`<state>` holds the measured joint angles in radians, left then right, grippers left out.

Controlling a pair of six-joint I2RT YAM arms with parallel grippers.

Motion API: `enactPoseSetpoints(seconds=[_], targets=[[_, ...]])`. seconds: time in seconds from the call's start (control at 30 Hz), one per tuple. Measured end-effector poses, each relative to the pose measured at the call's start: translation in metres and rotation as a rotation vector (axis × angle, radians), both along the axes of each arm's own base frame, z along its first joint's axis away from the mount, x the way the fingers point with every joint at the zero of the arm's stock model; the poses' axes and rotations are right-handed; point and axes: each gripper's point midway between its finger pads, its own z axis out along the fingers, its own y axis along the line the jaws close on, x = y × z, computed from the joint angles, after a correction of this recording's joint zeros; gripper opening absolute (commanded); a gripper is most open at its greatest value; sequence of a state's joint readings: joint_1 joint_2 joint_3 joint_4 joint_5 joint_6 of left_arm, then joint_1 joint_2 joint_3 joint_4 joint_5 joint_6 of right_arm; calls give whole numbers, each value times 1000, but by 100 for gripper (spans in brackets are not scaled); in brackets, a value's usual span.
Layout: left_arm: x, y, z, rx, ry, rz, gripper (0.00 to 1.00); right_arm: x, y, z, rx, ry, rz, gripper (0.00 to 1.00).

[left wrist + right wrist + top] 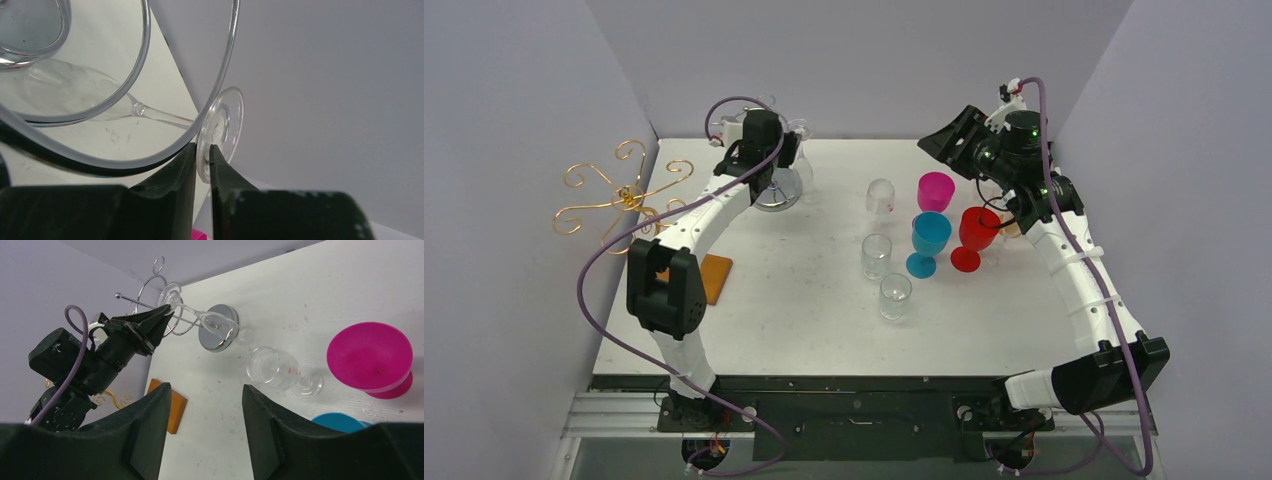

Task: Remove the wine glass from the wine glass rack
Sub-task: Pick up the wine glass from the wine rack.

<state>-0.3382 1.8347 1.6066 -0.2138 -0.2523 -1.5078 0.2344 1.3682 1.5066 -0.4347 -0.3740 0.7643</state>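
our left hand [202, 150] pinches only the thin foot of the wine glass [222, 127], so it may slip or hit the rack [223, 341] and crack, while our right hand [204, 390] is spread and empty.

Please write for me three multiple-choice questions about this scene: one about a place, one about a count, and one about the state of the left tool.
1. Where on the table does the silver rack stand?
A) back left
B) front right
C) in the middle

2. How many coloured cups stand on the table?
A) two
B) four
C) five

3. What state is the left tool in?
A) wide open
B) shut on the foot of the wine glass
C) shut with nothing between its fingers

Answers:
1 A: the top view shows the rack's round base near the far left corner.
2 B: there is one magenta cup, one blue cup, one red cup and one amber cup.
3 B: the left wrist view shows both fingers pinching the edge of the clear foot.
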Motion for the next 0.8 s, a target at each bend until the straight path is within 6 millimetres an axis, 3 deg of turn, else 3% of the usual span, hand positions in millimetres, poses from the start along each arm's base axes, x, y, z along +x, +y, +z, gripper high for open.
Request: enactPoseSetpoints(seconds=[0.8], targets=[[-10,0,-2,60,92,-109,0,0,0,0,0,0,0,50]])
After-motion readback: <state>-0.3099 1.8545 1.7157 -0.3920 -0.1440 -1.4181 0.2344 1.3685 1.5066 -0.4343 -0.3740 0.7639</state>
